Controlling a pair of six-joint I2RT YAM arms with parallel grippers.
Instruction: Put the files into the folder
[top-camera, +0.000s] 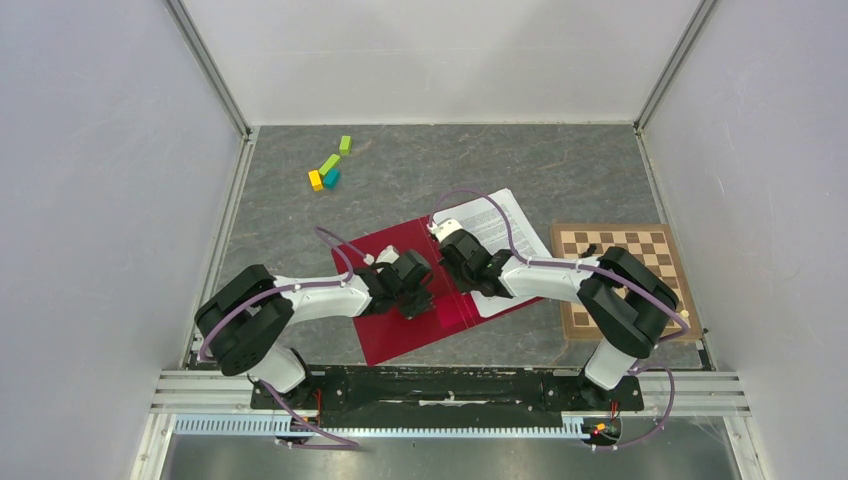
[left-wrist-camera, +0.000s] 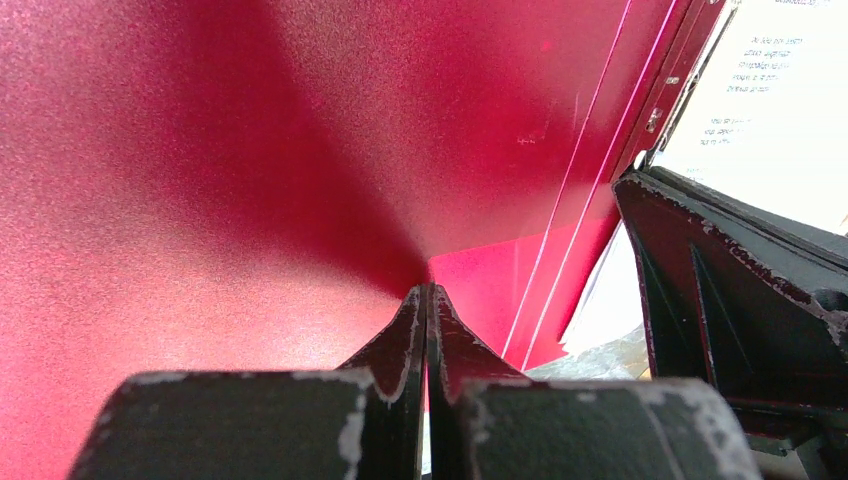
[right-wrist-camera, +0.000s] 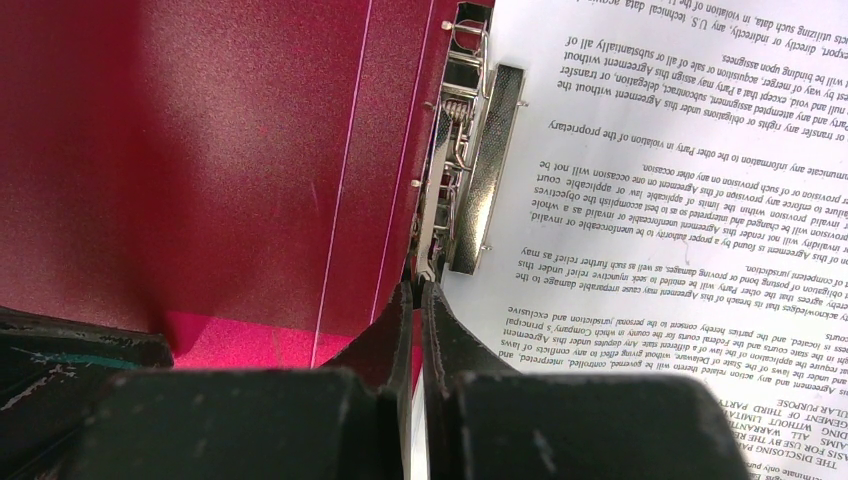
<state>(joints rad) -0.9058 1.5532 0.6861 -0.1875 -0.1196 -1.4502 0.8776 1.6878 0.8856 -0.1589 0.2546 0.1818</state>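
The red folder (top-camera: 385, 335) lies open on the worktop (top-camera: 480, 160), sheets (top-camera: 500, 225) headed toward the robot, printed "this Agreement", on its right half beside the metal clip (right-wrist-camera: 480, 170), left fingers (left-wrist-camera: 400, 340) and right fingers (right-wrist-camera: 385, 330) each pressed together.

Top view bright and even, soft shadows. Wrist views: dark shadow fan across the folder (left-wrist-camera: 250, 150), grainy sheen. Printed files (right-wrist-camera: 650, 200) on the folder sharp; washed out in left wrist.
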